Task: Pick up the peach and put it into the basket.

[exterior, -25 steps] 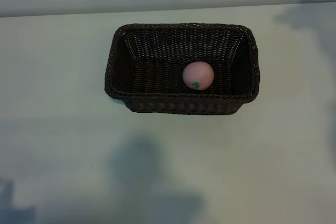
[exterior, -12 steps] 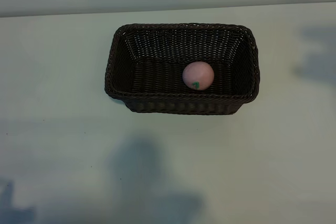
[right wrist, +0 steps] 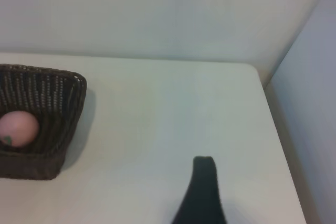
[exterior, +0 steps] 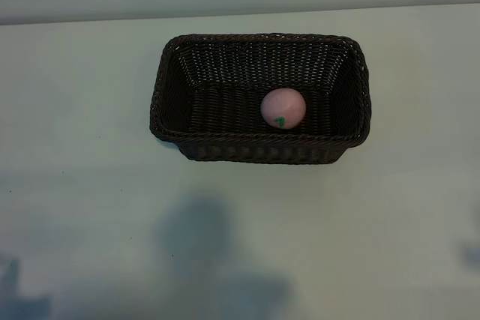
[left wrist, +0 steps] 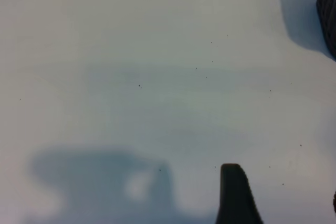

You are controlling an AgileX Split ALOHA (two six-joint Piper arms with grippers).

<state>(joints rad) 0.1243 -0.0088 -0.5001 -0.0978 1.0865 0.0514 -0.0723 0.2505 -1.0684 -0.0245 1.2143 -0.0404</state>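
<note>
Exterior view: looking steeply down on a pale white table [exterior: 82, 207], with no arm in sight from here.
Basket: the large rectangular dark brown woven wicker basket [exterior: 225, 151] with rounded corners and a braided rim sits on the table toward the far edge, near the middle.
Peach: the small round pale-pink peach [exterior: 283, 108] with a tiny green leaf mark lies inside the basket, on its floor, right of centre and close to the near wall.
Left gripper: one dark fingertip [left wrist: 235, 195] shows in the left wrist view, held over bare table; only a sliver of the basket [left wrist: 328, 9] is at that picture's edge. Nothing is held and the fingers stand partly spread.
Right gripper: one dark fingertip [right wrist: 202, 192] shows in the right wrist view, well apart from the basket [right wrist: 63, 124], whose end wall and the peach [right wrist: 18, 128] inside it are visible. It is empty, fingers set wide.
</note>
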